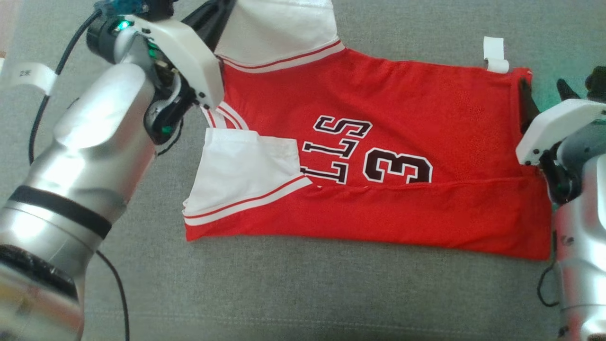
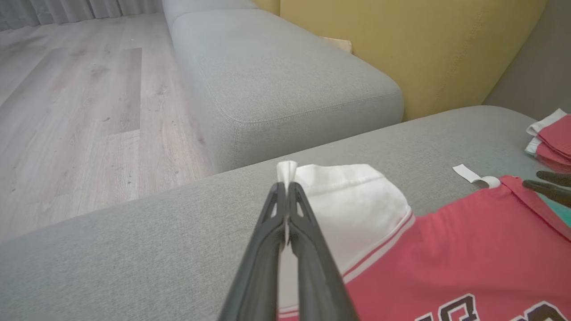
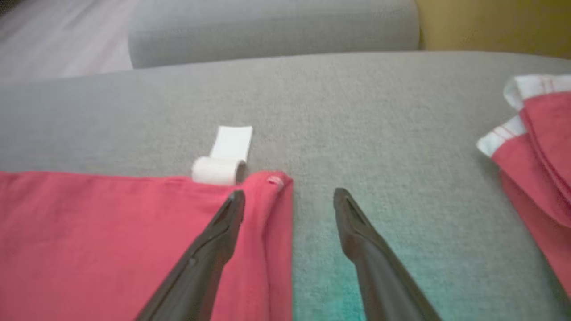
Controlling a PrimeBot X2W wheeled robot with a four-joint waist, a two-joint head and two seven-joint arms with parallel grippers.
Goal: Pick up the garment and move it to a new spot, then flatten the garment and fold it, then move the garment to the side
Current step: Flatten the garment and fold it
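A: Whereabouts of the garment (image 1: 378, 142)?

B: Spread on the grey sofa cushion (image 1: 284, 293), red, with the lettering and a 3 facing up. Folded over along the near long edge. Near white sleeve (image 1: 241, 175) lying flat by the left arm, far white sleeve (image 2: 348, 196) at the far corner.

A: State of the left gripper (image 2: 286, 183)?

B: Pressed together, pinching the edge of the far white sleeve, with a bit of white cloth poking out past the fingertips.

A: And the right gripper (image 3: 290, 196)?

B: Spread wide, holding nothing. One finger (image 3: 214, 240) over the red corner at the hem end, the other over bare cushion just beside the cloth. Cannot tell whether touching.

A: Anything else nearby?

B: A curled white label (image 3: 223, 160) at that corner, touching the red edge. Farther right, well apart, a second red-and-white cloth (image 3: 539, 147), bunched. Beyond, another grey cushion (image 2: 276, 76), a yellow backrest (image 2: 424, 44) and wooden floor (image 2: 80, 111).
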